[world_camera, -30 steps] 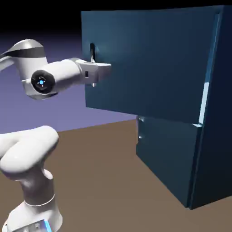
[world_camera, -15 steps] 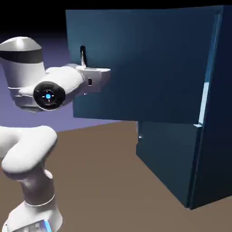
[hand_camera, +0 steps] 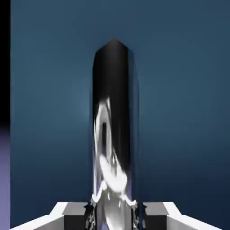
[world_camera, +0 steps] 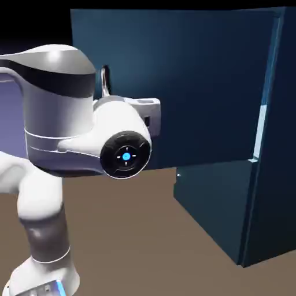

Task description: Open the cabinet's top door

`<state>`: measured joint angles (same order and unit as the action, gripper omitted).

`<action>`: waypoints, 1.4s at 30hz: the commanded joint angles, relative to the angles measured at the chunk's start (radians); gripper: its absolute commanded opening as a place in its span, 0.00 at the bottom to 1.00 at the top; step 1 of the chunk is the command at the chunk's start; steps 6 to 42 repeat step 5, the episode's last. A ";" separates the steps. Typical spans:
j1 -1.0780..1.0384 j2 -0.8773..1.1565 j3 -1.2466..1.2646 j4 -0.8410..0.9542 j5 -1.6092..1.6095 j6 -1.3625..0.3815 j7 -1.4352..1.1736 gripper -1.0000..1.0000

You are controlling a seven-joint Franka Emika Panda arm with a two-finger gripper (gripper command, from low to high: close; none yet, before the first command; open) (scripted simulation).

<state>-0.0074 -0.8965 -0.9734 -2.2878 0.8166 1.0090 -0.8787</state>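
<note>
Dark blue panelling fills most of the exterior view: the cabinet (world_camera: 272,144) is seen at the right of the frame, and the top door (world_camera: 191,87) is swung out from it toward the upper left, its free edge reaching the upper left of the frame. The shorter lower panel (world_camera: 214,208) is seen shut at the lower right.

In the hand view, a polished metal bar handle (hand_camera: 112,134) is shown running up the middle of the frame, and the gripper (hand_camera: 112,211) is clamped on its lower end, the two fingers pressed against its sides at the bottom edge.

The door is judged to be stiff and flat, swinging on hinges at the right side of the cabinet, so it should be guided along an arc rather than dragged straight. The handle is the only sensible hold; its glossy surface looks slippery, and a firm squeeze is probably needed.

Much is hidden in the exterior view: the gripper is covered by the arm's bulky white wrist, and only the handle's top (world_camera: 104,78) can be made out above it. The cabinet's interior cannot be seen.
</note>
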 commanded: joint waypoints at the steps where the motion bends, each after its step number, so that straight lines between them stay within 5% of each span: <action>1: 0.036 0.010 -0.028 0.028 -0.012 -0.016 -0.001 0.00; 5: 0.172 -0.073 -0.094 0.050 -0.097 0.039 0.070 0.00; 42: 0.172 -0.073 -0.094 0.050 -0.097 0.039 0.070 0.00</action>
